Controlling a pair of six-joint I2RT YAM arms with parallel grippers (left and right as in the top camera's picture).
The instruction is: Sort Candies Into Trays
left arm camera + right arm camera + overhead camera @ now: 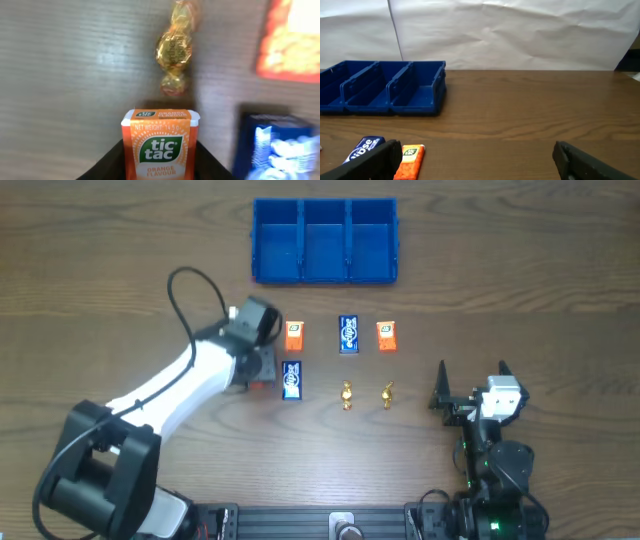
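1. Left wrist view put the nearest action plainly. The left gripper (160, 159) pinched an orange mint box (160, 132), its dark fingers pressed against the box's two long sides. I could not tell whether the box was off the wooden table (120, 280).
2. Just past the held box lay a gold-wrapped candy (172, 52). A blue candy pack (280, 145) sat close beside the box, and another orange box (290, 42) lay farther off.
3. From above, a second blue pack (348, 333) and a second gold candy (387, 393) lay in the same loose cluster between the arms and the tray.
4. The right gripper (472, 375) sat well apart from the cluster, near its own base, with its fingers spread wide around nothing.
5. Farthest off stood the blue three-compartment tray (325, 276), and all three bins looked empty. I judged this to be the first pick, at the grasp stage.
6. The next move called for a straight lift, then a carry over the candies to one bin, then a release.
7. The blue candy pack was the tight spot, since a sideways drag could nudge it.
8. Bare table lay between the candy rows and the tray. The tray's front wall needed clearing, and the table edges were far off.
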